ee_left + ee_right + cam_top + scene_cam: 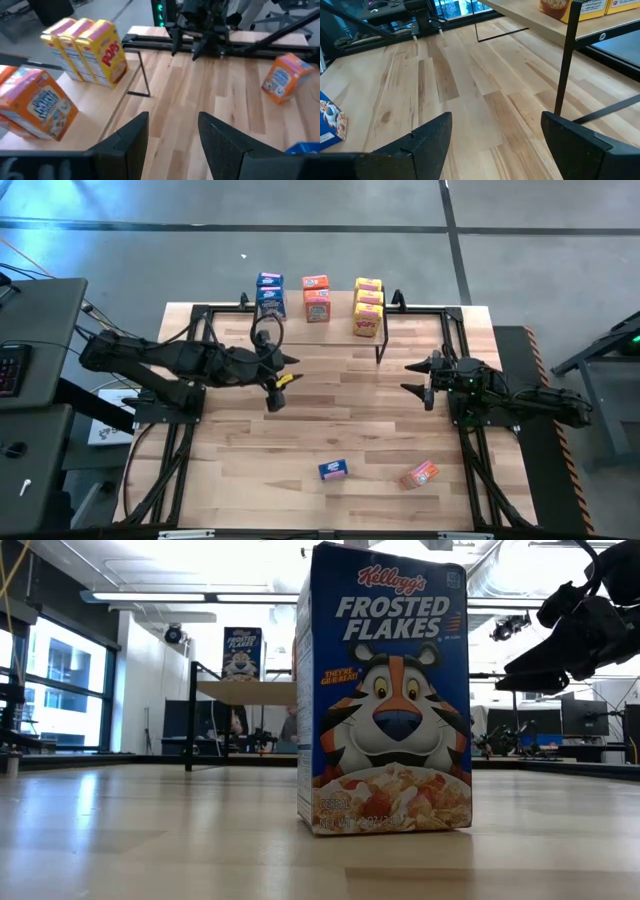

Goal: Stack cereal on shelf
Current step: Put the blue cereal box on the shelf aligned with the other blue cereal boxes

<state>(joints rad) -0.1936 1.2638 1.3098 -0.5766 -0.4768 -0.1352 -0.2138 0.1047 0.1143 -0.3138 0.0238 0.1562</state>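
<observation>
The blue cereal box (333,470) is standing upright, well in front of the shelf (330,330). The left gripper (277,392) and the right gripper (418,378) are both hanging apart, holding nothing

A blue cereal box (386,690) fills the low view, hiding the bench's middle behind it. In the right wrist view, the same blue box (331,120) and the shelf's boxes (580,6) are cut off at the picture's edges.

Wide bare table (330,420) between arms. Blue box (333,470), orange box (421,474) near front edge. Shelf (410,320) right end holds yellow boxes; black leg (379,345) in way.
</observation>
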